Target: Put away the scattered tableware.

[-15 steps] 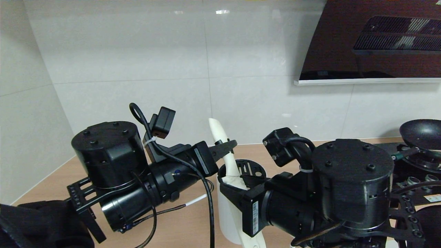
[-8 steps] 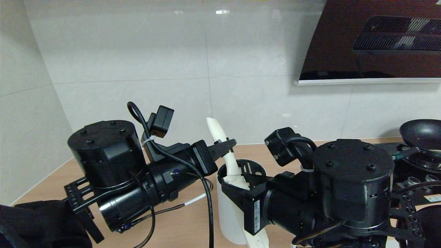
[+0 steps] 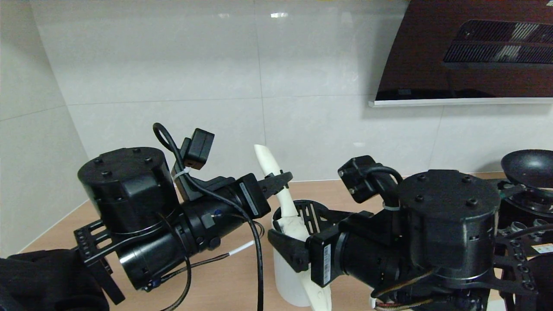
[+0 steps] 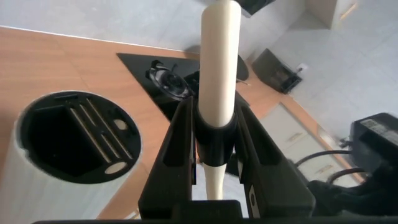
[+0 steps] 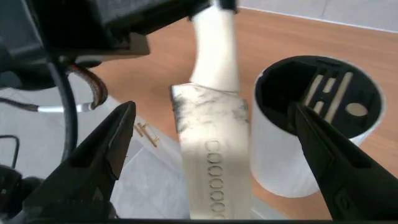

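**Robot arms lining up a cream knife beside a utensil holder**

The left gripper [image 4: 215, 124] is clamping the knife's round handle and holding it steeply tilted. The blade is hanging low beside, not inside, the white cylindrical holder with a black slotted insert [image 3: 285, 276], which is standing near the front edge of the wooden countertop [image 3: 220, 289]. The right gripper [image 5: 214, 134] is spread wide on either side of the blade, apparently touching nothing. Doing this well probably means lifting until the blade clears the rim, centring it over an open slot, lowering it straight and letting go only once it is resting inside.
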